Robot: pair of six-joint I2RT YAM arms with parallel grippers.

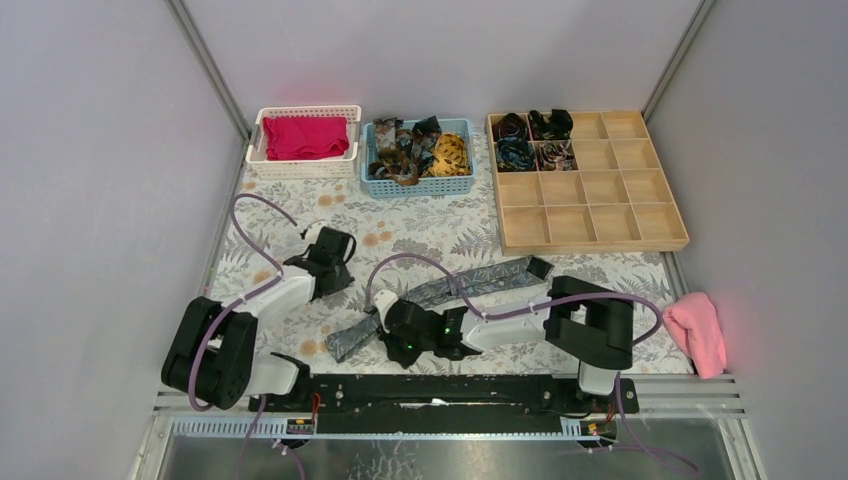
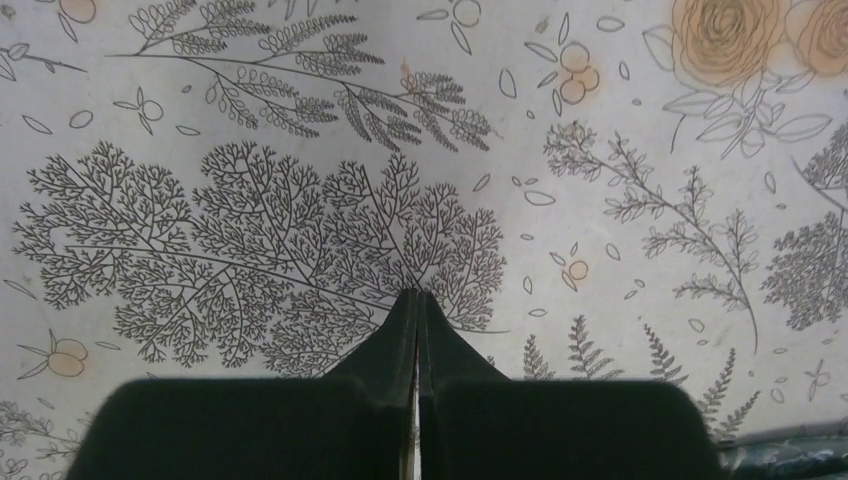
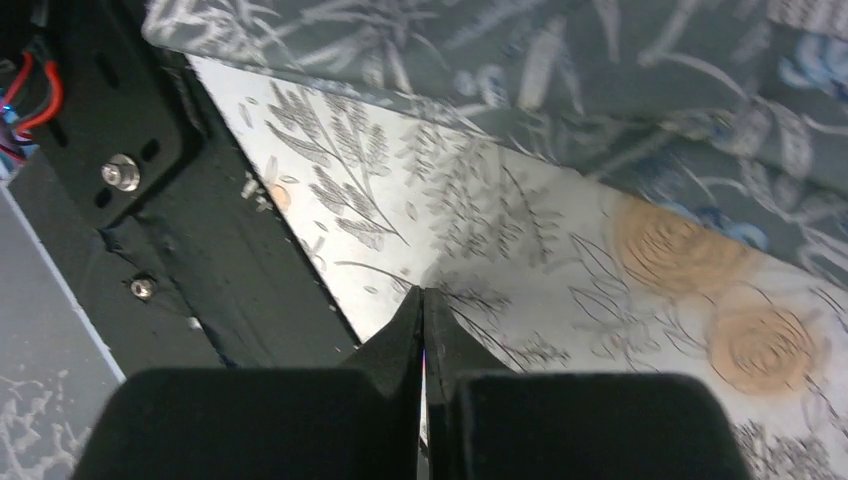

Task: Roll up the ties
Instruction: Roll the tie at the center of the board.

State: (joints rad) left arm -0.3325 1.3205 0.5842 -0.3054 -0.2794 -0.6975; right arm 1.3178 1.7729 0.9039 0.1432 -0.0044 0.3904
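Left arm: is folding back over its base at the near-left corner, then reaching forward and to the right, with the wrist tipping down toward the tablecloth.
Left gripper: both fingers are pressing together tip to tip and gripping nothing. The tips are pointing at bare fern print, and whether they are touching the cloth cannot be told.
Right arm: is stretching from its base at the near right leftward along the near edge, low over the table.
Right gripper: the fingers are meeting with no gap and holding nothing. The tips are hanging over bare tablecloth between the black rail and the near edge of the flat tie.
Flat tie: 1 grey leaf-patterned strip is lying unrolled and slanting from near centre-left to farther right. Its middle is passing behind the right arm's wrist.
Coiled ties: 4 rolls are sitting in the far-left corner of the wooden tray, 1 per compartment.
Loose ties: a heap is lying in the blue basket, with 1 yellow-orange piece at its right.
White basket: is holding a magenta cloth, just left of the blue basket.
Pink cloth: is lying at the table's right edge.
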